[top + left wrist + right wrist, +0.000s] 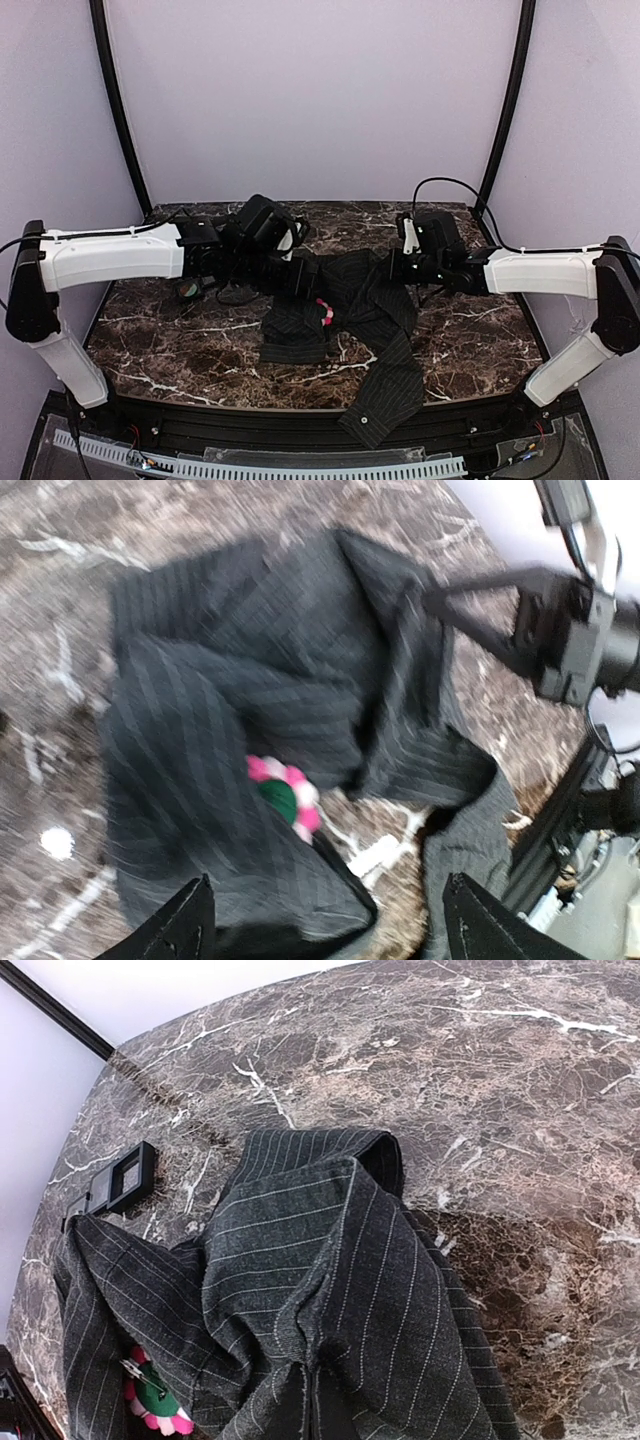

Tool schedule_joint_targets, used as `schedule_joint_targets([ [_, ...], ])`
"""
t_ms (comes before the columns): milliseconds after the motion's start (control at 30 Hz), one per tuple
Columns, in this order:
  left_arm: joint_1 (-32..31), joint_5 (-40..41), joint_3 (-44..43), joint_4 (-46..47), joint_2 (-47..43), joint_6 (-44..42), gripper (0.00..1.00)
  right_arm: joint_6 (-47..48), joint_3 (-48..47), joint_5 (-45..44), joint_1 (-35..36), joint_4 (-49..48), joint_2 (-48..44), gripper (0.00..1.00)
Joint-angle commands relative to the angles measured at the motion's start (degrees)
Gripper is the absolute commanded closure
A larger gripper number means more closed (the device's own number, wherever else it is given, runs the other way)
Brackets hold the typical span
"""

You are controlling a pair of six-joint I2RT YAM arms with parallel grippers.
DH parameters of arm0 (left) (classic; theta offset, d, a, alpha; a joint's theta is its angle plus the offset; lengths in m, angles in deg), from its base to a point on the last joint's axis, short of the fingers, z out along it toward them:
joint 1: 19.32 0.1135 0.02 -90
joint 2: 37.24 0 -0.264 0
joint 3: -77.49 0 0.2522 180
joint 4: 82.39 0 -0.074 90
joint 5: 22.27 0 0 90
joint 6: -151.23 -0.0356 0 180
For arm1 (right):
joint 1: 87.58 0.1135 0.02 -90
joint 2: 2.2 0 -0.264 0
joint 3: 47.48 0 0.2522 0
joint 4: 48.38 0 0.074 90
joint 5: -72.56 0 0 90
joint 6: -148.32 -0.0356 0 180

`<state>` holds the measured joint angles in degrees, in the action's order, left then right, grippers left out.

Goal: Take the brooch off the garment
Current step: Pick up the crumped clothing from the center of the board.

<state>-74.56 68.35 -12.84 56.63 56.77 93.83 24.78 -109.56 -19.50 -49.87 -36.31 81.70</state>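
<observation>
On counter (200, 340), centre: one brooch (283, 795), pink petals round a green centre, lay on one dark pinstriped garment (200, 740), near and ahead of the left hand (330, 930), whose fingers stood released and empty. One right hand (395, 268) was clenched on a garment fold, apart from brooch.

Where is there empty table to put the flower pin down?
Bare marble table lies front-left, between the shirt and the left arm, and front-right, beside the right arm. Crowded in the middle: shirt, brooch, left gripper and right gripper.
</observation>
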Motion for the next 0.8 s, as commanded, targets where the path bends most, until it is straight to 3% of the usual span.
schedule_joint_targets([
  [0, -1.0, -4.3, 2.2, -2.1, 2.3, 8.0, 0.2, -0.6, 0.2, 1.0, -0.3, -2.8, 0.6, 1.0],
  [200, -1.4, -3.3, 1.4, -2.5, 5.7, 8.3, 0.18, -0.4, 0.6, 1.2, -0.3, -3.2, 0.3, 1.0],
  [300, -1.5, -4.3, 0.5, -2.5, 8.0, 8.1, 0.25, -0.3, 0.7, 0.5, -0.3, -2.8, -0.1, 1.0],
  [433, -1.5, -2.3, 0.5, -2.9, 9.6, 7.8, 0.49, -0.1, 1.1, -0.6, -0.3, -2.6, -1.0, 1.0],
  [500, -1.5, -1.6, 0.5, -3.4, 9.7, 7.4, 0.74, -0.1, 1.3, -1.2, -0.3, -2.2, -1.7, 1.0],
  [567, -1.5, -1.4, 0.6, -4.0, 8.9, 6.0, 0.88, 0.3, 1.1, -2.5, -0.3, -0.8, -3.0, 1.0],
  [633, -1.4, -1.3, 0.9, -5.1, 6.7, 2.9, 0.96, 1.5, 0.7, -4.9, -0.3, 1.3, -5.5, 1.0],
  [767, 1.2, -1.5, 3.4, -8.5, -1.4, -4.4, 0.99, 4.8, -1.0, -9.4, -0.7, 8.7, -13.4, 1.0],
])
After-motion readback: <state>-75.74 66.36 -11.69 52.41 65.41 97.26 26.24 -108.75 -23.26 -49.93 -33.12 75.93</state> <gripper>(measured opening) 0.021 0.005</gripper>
